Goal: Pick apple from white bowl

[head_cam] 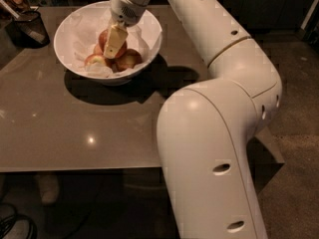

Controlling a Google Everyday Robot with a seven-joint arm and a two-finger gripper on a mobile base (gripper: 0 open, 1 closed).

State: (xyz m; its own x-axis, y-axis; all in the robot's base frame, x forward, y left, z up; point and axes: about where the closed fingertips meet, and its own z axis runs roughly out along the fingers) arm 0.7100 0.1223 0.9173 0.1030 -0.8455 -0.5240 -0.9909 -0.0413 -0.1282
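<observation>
The white bowl (pixel 152 31) stands on the far left part of the table, lined with crumpled white paper. The deep red apple (pixel 102 38) lies in the middle of the bowl on top of the other fruit. My gripper (pixel 113 43) reaches down into the bowl from the upper right and sits right against the apple's right side, covering part of it. Smaller, paler apples (pixel 94 60) (pixel 130 59) lie below it in the bowl.
A small dark mesh cup (pixel 30 26) stands at the table's far left corner. The grey-brown table (pixel 75 128) stretches in front of the bowl. My bulky white arm (pixel 214 133) fills the right half of the view, over the table's right edge.
</observation>
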